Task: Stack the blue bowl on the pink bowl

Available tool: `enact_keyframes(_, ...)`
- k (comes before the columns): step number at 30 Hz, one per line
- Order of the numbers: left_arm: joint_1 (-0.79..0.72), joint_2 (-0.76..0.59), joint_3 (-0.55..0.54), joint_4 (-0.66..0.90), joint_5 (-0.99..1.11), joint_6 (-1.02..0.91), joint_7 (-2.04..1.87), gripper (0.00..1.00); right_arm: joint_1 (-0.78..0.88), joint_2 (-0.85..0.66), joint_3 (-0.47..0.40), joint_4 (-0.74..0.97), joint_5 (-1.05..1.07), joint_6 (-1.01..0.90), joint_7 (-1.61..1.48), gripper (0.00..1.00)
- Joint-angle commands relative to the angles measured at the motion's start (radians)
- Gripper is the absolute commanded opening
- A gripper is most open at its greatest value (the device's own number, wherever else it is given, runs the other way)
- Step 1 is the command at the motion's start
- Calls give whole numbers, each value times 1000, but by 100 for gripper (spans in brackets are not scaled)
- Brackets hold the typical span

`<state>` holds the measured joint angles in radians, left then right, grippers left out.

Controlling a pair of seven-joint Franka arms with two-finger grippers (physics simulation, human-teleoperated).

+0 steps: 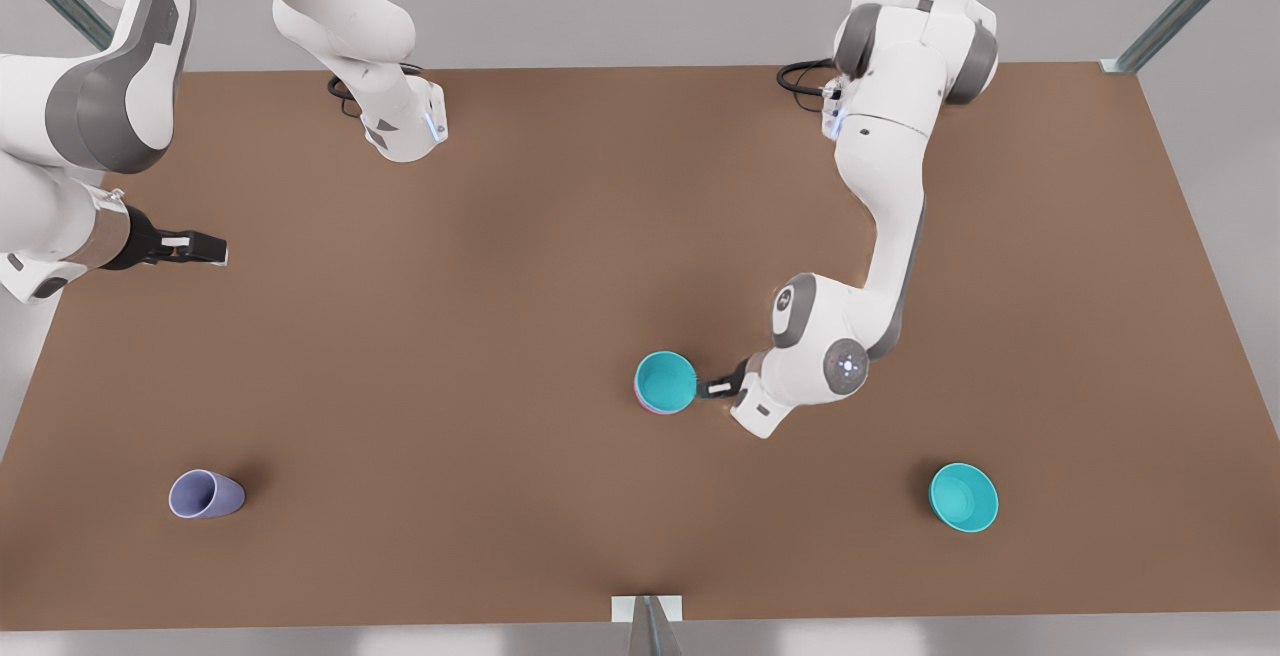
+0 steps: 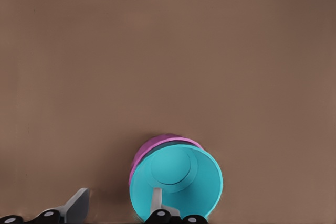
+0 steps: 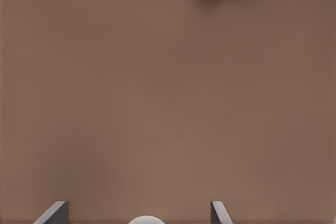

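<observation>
Here I see the left end effector [image 1: 708, 388] spread across the blue bowl [image 1: 666, 381] rim; the pink bowl [image 2: 157, 148] beneath is mostly hidden. The right end effector [image 1: 205, 248] waits, spread.

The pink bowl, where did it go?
The pink bowl sits near the table's middle in the front view, right under the blue bowl nested in it, with the left gripper at the blue bowl's rim.

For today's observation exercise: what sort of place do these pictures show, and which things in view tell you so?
Probably a simulated robot test bench: a plain brown table with metal frame struts, two white arms mounted at its far edge, and just plastic bowls and a lavender cup as props.
</observation>
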<state>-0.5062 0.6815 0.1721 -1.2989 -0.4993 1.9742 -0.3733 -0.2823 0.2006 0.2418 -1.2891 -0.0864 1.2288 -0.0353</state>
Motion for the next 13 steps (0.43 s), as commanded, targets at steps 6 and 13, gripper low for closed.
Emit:
enact_keyframes(6, 63, -402, 38, 95, 441, -751, 350, 100, -2, -1, 1, 1, 0, 3, -6, 100)
enact_keyframes(13, 94, -525, -19, -33, 519, -680, 398, 100, 0, -1, 1, -1, -1, 3, -6, 100)
